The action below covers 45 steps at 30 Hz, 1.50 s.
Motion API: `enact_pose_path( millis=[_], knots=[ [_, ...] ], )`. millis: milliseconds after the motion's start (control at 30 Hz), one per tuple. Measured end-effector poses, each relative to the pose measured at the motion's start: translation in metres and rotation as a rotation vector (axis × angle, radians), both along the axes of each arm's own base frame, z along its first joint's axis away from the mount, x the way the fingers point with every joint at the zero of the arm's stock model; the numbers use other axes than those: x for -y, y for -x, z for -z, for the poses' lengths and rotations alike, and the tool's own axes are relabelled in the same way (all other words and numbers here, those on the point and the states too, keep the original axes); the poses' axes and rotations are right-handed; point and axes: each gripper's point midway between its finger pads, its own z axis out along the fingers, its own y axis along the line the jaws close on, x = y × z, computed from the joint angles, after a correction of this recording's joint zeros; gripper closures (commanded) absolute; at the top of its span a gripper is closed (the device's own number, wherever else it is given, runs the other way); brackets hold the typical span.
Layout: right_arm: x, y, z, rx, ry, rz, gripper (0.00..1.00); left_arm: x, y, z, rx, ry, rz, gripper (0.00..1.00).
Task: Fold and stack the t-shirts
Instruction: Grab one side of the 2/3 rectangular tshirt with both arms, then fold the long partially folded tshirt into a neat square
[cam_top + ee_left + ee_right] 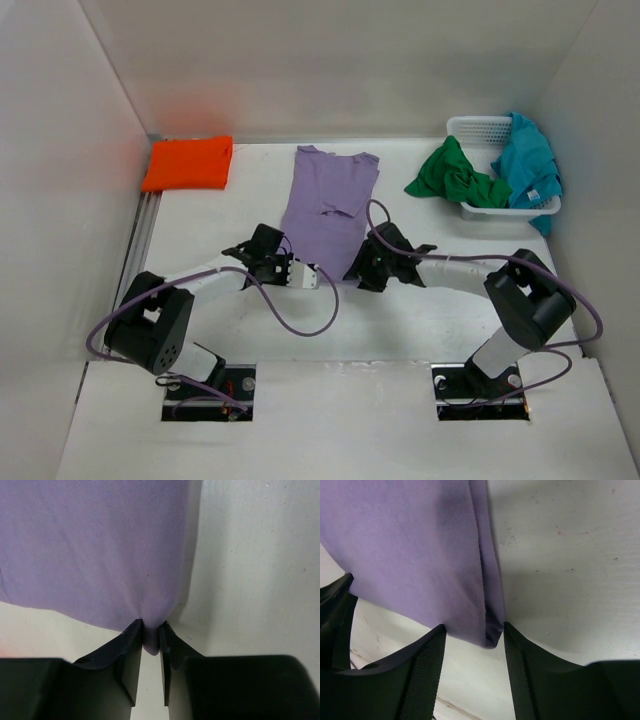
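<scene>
Fingers (129,655) of the left gripper (151,632) pinch the purple shirt (328,205) at its near-left corner; the right gripper (474,635) gapes astride the near-right corner. It lies flat mid-table (200,260). Far left sits the folded orange shirt (188,162); the teal shirt (528,165) and green shirt (455,178) drape the basket (470,127).

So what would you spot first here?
The lavender t-shirt spread out mid-table, with the left gripper pinching one near corner and the right gripper open around the other. Next, the bright orange t-shirt folded in the far left corner, and the green t-shirt and teal t-shirt spilling from the white basket far right.
</scene>
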Motion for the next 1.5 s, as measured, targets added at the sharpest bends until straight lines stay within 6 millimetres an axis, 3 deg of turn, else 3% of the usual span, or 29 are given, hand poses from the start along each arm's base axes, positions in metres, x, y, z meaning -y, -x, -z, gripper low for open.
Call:
enact_pose_path(
  millis=[67,167,233,400,533,700,900,967,1067,1133,1200,1333,1400,1500],
  knots=[
    [0.0,0.0,0.0,0.002,0.004,0.003,0.55,0.001,0.001,0.001,-0.005,-0.001,-0.003,0.93],
    [0.003,0.003,0.007,-0.01,0.018,0.007,0.87,0.0,0.002,0.001,-0.009,0.001,-0.015,0.98],
    [0.003,0.004,0.011,-0.023,0.019,0.012,1.0,0.0,0.002,0.001,-0.014,0.005,-0.026,1.0],
    [0.001,0.005,0.011,-0.023,0.004,0.015,1.0,-0.001,0.01,0.0,-0.041,0.009,-0.054,1.0],
    [0.003,0.027,0.005,-0.02,-0.004,-0.009,1.0,-0.002,0.035,-0.01,-0.08,0.013,-0.068,1.0],
    [-0.007,0.077,-0.024,0.01,-0.048,-0.096,1.0,-0.007,0.082,-0.035,-0.127,0.018,-0.064,1.0],
    [-0.023,0.182,-0.071,-0.017,-0.139,-0.296,1.0,-0.029,0.167,-0.069,-0.251,-0.008,-0.038,1.0],
    [-0.021,0.214,-0.087,-0.043,-0.159,-0.342,1.0,-0.029,0.189,-0.093,-0.282,0.017,-0.027,0.99],
    [-0.017,0.24,-0.115,-0.063,-0.189,-0.363,1.0,-0.017,0.202,-0.136,-0.298,0.114,-0.024,0.98],
    [-0.015,0.243,-0.133,-0.061,-0.205,-0.354,1.0,-0.009,0.205,-0.158,-0.313,0.166,-0.038,0.98],
    [-0.013,0.235,-0.143,-0.05,-0.21,-0.325,1.0,-0.005,0.205,-0.167,-0.338,0.179,-0.068,0.97],
    [0.002,0.195,-0.141,-0.024,-0.179,-0.2,1.0,-0.006,0.192,-0.159,-0.412,0.124,-0.169,0.97],
    [0.011,0.171,-0.14,-0.005,-0.17,-0.139,1.0,-0.006,0.177,-0.151,-0.442,0.099,-0.23,0.97],
    [0.025,0.134,-0.141,0.023,-0.173,-0.055,1.0,0.0,0.137,-0.142,-0.459,0.12,-0.328,0.97]
  ],
)
